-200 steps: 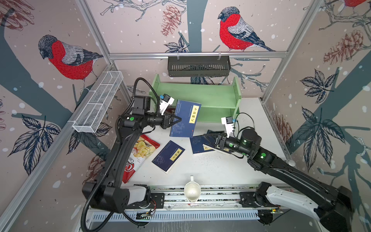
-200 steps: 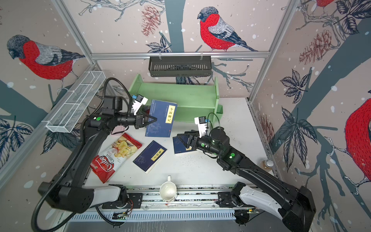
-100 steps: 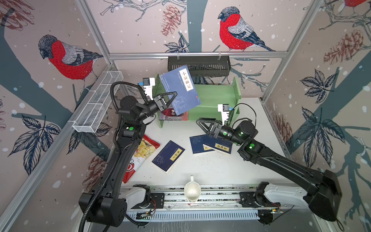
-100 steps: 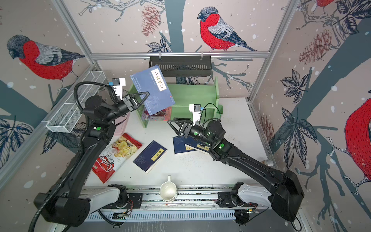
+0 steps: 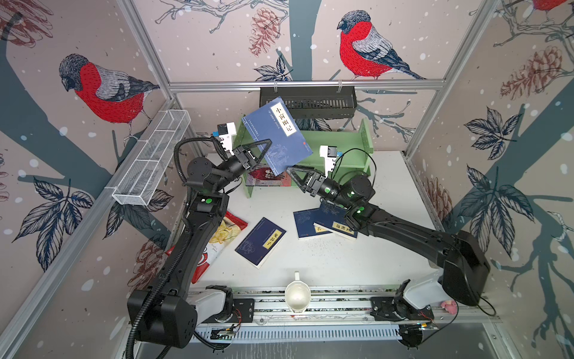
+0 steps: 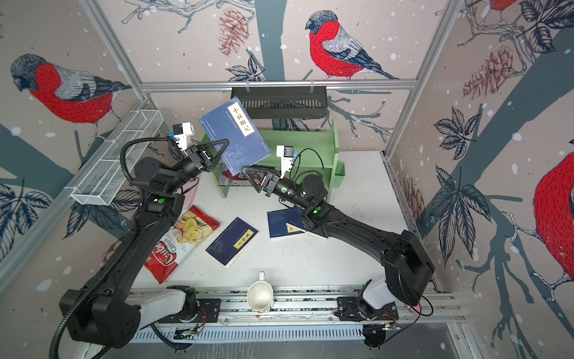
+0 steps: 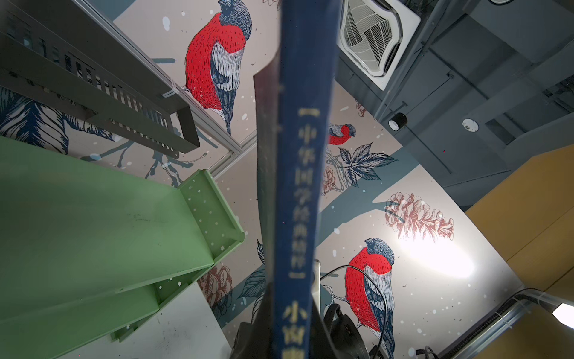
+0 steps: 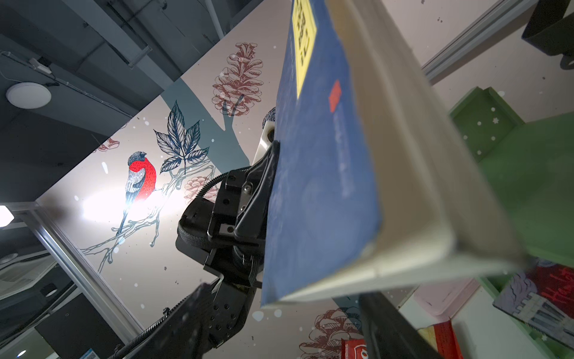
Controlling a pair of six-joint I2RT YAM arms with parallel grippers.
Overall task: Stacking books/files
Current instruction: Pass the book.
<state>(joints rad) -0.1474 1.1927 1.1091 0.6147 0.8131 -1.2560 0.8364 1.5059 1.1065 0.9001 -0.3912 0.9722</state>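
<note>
The left gripper (image 5: pixel 267 144) pinches the raised book (image 5: pixel 276 136) by its spine edge and holds it in the air over the left end of the green shelf (image 5: pixel 341 146). The book's long axis runs on a slant: the title end is high and toward the far wall, the other end low and further right. Its navy-blue front cover faces upward in both top views. It carries a yellow label with black characters near the top, a pale line drawing lower down and a small red mark by the right edge. In the left wrist view the spine shows pale characters running along its length.

The right gripper (image 5: pixel 290 174) sits just below the book's lowest corner, jaws spread (whether a finger touches the book I cannot tell).

A pink-and-red book (image 5: pixel 267 177) lies inside the shelf's left end. Three more navy books lie flat on the table (image 5: pixel 388 186) — a single book (image 5: pixel 260 241) near the middle, set at a slant, and two overlapping books (image 5: pixel 323 222) to its right, partly under the right arm. A crisp bag (image 6: pixel 183 236) lies at the left.
</note>
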